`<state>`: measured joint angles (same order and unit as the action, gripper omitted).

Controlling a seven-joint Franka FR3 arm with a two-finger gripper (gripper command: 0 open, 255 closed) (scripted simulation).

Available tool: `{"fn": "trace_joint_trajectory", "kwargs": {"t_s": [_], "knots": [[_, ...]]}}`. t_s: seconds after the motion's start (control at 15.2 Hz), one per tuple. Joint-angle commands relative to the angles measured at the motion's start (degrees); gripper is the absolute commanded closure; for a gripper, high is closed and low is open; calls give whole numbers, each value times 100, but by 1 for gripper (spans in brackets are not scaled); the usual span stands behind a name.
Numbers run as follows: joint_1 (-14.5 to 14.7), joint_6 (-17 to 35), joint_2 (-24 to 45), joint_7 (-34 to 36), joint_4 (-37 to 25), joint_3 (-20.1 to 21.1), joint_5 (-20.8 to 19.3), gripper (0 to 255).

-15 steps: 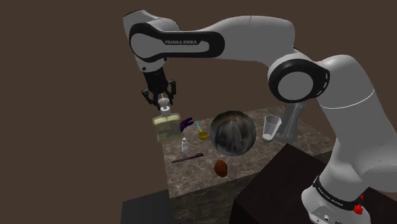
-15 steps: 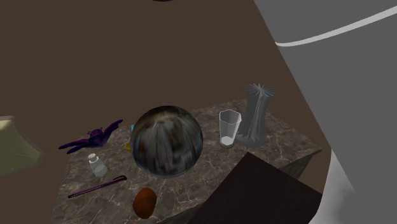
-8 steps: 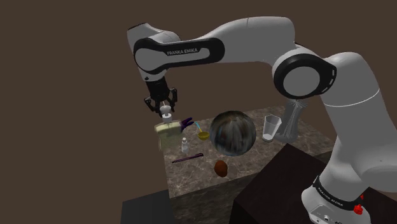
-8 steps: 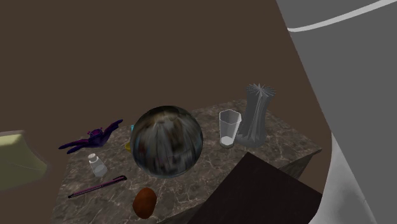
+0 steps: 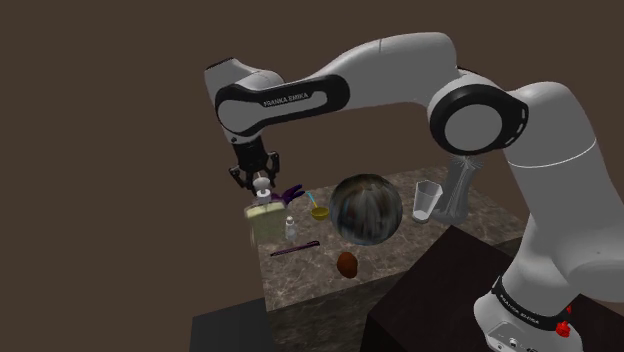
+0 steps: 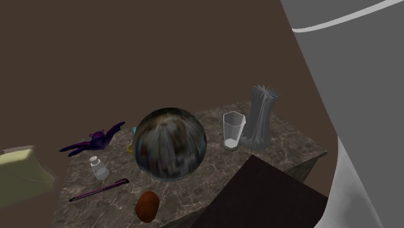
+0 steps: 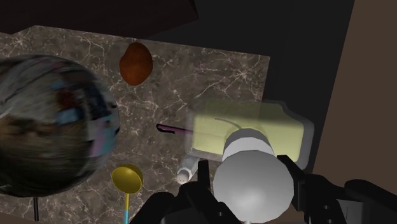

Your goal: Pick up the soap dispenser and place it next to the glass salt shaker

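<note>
White Franka arm (image 5: 400,70) arcs from the shoulder view's right edge up and over to the upper middle. Its dark box stand (image 5: 440,290) sits at lower right. Marble-topped table (image 5: 310,265) is in the centre of that frame, brown walls behind. Big dark mottled sphere (image 5: 366,208) sits mid-table, the largest item on it. Soap dispenser (image 5: 266,215) has a pale yellow-green blocky body and a white pump head. It hangs left of centre in the shoulder view, over the table's left corner, and sits at the far left edge of the second exterior view (image 6: 22,171). Black gripper (image 5: 259,183) points down and is clenched on the pump head; in the wrist view its fingers (image 7: 248,184) clasp the white head from both sides, with the body (image 7: 254,130) below it. Grey spiky-topped vase (image 6: 261,116) stands right of centre, with a clear glass cup (image 6: 232,131) just beside it. Purple bat-like toy (image 6: 94,139) lies left of the sphere. Purple pen (image 6: 98,190) lies near the lower left. Brown egg-shaped lump (image 6: 147,205) is at the bottom, near the table's front edge. Yellow spoon (image 7: 127,179) lies next to the sphere. Small glass salt shaker (image 6: 99,168) stands upright between toy and pen, close to the hanging dispenser; can't tell if they touch.
</note>
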<state>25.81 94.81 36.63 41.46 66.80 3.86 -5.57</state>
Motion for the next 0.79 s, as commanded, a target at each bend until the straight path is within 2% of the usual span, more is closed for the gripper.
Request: {"fn": "trace_joint_trajectory", "kwargs": {"t_s": [0.0,0.73], "knots": [[2,169,-5,21,171,2,-2,255],[-12,911,161,71,749,-7,-23,255]]}}
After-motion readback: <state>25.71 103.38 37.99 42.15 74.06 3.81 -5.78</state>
